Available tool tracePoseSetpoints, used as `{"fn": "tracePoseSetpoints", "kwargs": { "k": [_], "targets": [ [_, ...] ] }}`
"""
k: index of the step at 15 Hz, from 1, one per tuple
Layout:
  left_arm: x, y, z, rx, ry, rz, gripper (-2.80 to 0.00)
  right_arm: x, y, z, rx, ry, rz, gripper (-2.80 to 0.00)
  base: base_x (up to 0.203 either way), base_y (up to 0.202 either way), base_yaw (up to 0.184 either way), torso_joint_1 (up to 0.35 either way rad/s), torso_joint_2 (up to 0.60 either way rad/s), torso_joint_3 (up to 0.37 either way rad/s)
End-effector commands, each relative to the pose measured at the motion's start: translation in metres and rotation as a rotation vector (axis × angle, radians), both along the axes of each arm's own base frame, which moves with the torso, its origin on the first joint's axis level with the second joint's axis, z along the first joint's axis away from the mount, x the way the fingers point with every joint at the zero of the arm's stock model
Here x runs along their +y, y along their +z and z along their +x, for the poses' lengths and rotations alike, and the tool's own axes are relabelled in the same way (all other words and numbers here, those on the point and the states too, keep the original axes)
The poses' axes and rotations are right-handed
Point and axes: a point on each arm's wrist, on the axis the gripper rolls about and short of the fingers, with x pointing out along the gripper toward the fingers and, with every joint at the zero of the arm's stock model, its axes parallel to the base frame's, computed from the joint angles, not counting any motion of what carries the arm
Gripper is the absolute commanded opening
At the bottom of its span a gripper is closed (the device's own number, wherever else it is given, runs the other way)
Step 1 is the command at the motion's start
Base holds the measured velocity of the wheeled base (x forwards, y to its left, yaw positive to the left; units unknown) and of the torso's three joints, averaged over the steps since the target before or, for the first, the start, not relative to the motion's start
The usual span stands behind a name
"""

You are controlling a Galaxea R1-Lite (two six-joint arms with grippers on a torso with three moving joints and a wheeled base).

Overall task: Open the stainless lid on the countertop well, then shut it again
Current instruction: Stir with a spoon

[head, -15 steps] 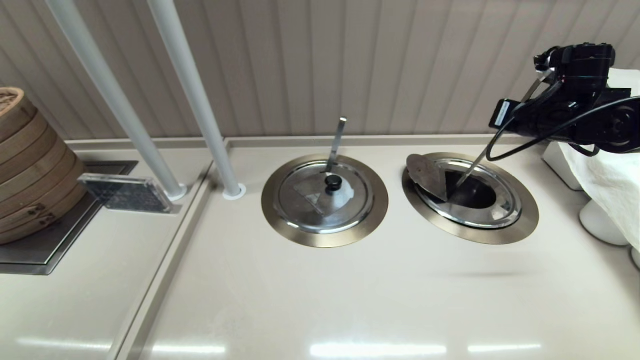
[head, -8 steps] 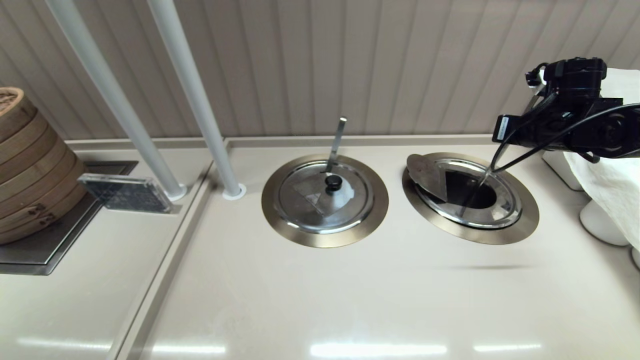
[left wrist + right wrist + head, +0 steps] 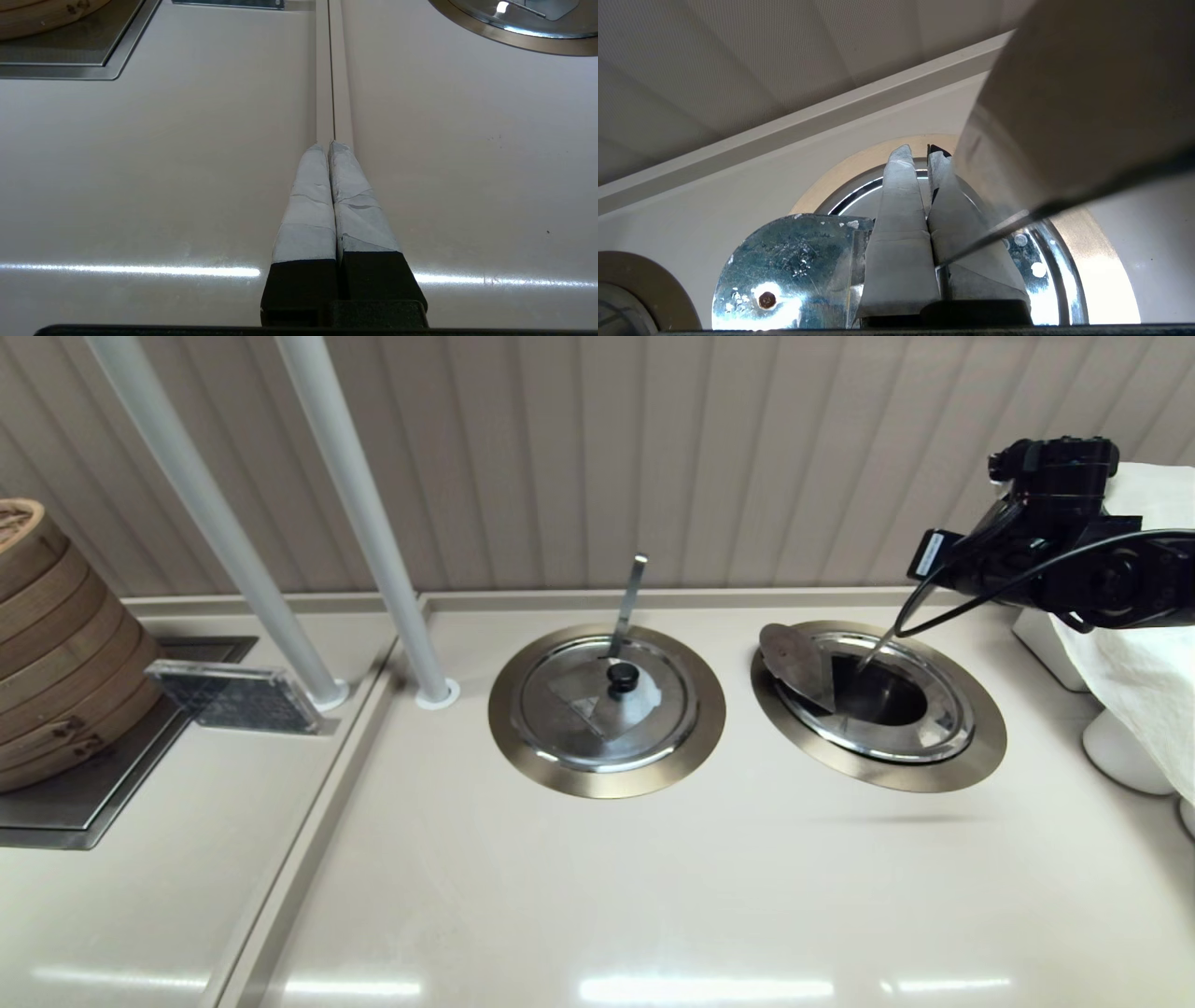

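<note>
The right-hand countertop well stands open and dark inside its brushed ring rim. The stainless lid is folded up on the well's left side, its wet underside showing in the right wrist view. A slanted flat ladle handle rises from the well to my right gripper, which hovers above the well's back right. In the wrist view the right gripper is shut on that handle. My left gripper is shut on nothing, low over the counter seam.
The twin well to the left keeps its lid with a whitish patch, and an upright ladle handle. Bamboo steamers stand far left, two slanted posts at the back left, and a white cloth at the right edge.
The right gripper has shifted slightly left and the ladle handle has swung with it, its lower end now nearer the well's back. The folded lid has not moved.
</note>
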Motion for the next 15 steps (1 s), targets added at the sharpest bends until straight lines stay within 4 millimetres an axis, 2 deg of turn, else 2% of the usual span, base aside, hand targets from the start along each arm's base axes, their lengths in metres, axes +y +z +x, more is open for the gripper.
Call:
{"fn": "tracePoseSetpoints", "kwargs": {
  "k": [1, 4, 7, 9, 12, 15],
  "targets": [
    [0.000, 0.000, 0.000, 0.001, 0.000, 0.000, -2.80, 0.001, 0.002, -0.004, 0.002, 0.023, 0.005, -2.80, 0.000, 0.000, 0.000, 0.000, 0.00, 0.000],
    [0.000, 0.000, 0.000, 0.001, 0.000, 0.000, -2.80, -0.003, -0.002, -0.012, 0.079, 0.070, -0.023, -2.80, 0.000, 0.000, 0.000, 0.000, 0.00, 0.000],
    [0.000, 0.000, 0.000, 0.001, 0.000, 0.000, -2.80, -0.024, -0.021, -0.002, 0.149, 0.041, -0.098, -2.80, 0.000, 0.000, 0.000, 0.000, 0.00, 0.000],
    [0.000, 0.000, 0.000, 0.001, 0.000, 0.000, -2.80, -0.030, -0.026, 0.007, 0.142, -0.011, -0.125, -2.80, 0.000, 0.000, 0.000, 0.000, 0.00, 0.000],
    [0.000, 0.000, 0.000, 0.001, 0.000, 0.000, -2.80, -0.023, -0.021, 0.011, 0.081, -0.012, -0.095, -2.80, 0.000, 0.000, 0.000, 0.000, 0.00, 0.000],
    [0.000, 0.000, 0.000, 0.001, 0.000, 0.000, -2.80, -0.004, -0.016, 0.008, 0.056, 0.024, -0.036, -2.80, 0.000, 0.000, 0.000, 0.000, 0.00, 0.000]
  ]
}}
